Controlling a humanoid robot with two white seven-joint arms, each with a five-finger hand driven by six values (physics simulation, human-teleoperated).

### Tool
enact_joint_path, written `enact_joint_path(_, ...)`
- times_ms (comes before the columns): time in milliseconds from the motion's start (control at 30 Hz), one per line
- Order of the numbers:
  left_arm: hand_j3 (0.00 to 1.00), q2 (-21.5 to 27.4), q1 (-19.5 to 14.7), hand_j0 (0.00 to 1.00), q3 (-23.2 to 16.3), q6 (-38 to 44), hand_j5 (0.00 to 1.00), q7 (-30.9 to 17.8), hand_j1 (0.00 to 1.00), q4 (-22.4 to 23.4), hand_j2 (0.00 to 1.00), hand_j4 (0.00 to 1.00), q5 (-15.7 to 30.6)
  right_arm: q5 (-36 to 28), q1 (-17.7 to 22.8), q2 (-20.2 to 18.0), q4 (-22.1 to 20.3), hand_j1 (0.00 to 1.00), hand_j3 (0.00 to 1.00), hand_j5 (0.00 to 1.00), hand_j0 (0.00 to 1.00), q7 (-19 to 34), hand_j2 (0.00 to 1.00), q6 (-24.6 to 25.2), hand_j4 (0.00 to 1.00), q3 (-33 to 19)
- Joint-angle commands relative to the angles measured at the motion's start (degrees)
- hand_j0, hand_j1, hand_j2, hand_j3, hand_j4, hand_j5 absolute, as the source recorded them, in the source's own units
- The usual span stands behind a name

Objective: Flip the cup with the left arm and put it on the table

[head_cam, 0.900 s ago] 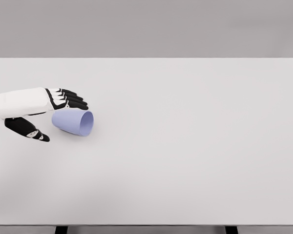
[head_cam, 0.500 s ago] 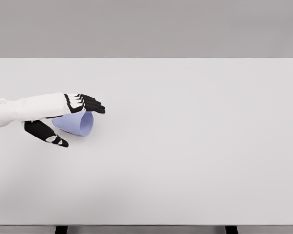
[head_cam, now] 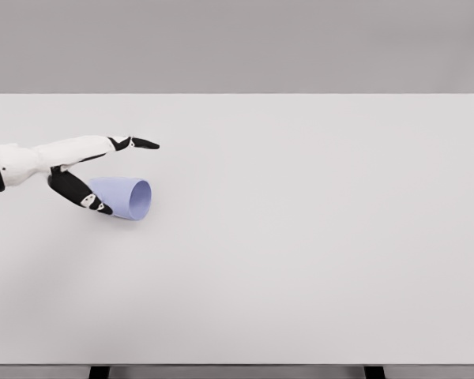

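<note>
Item: my left hand [head_cam: 79, 170], open around a cup lying on its side.

My black-tipped fingers [head_cam: 138, 144] extend straight and flat, pointing to the right above the cup; my black thumb [head_cam: 80, 193] angles down and right in front of the cup's closed end. The span between them is wide and nothing is gripped; whether the thumb touches the cup I cannot tell. The small pale lavender-blue plastic cup [head_cam: 126, 197] lies on its side on the left part of the plain white tabletop [head_cam: 300, 237], its open mouth facing right, narrower base towards my palm. My white left forearm [head_cam: 20, 162] enters from the left edge. Grey wall behind.
</note>
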Motion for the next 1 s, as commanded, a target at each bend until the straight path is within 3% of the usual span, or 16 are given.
enact_joint_path(0, 1.00, -0.5, 0.0, 1.00, -2.7, 3.8, 1.00, 0.2, 1.00, 0.2, 1.00, 1.00, 0.2, 0.0, 0.0, 0.0, 0.0, 1.00, 1.00, 1.00, 1.00, 0.0, 1.00, 0.0, 1.00, 0.0)
enact_joint_path(167, 1.00, -2.9, -0.4, 1.00, -3.5, 10.1, 1.00, 4.4, 1.00, 0.0, 1.00, 1.00, -2.6, 0.0, 0.0, 0.0, 0.0, 1.00, 1.00, 1.00, 1.00, 0.0, 1.00, 0.0, 1.00, 0.0)
enact_joint_path(967, 1.00, -3.5, 0.0, 1.00, -5.0, 15.6, 1.00, 4.5, 1.00, 0.5, 1.00, 1.00, -3.1, 0.0, 0.0, 0.0, 0.0, 1.00, 1.00, 1.00, 1.00, 0.0, 1.00, 0.0, 1.00, 0.0)
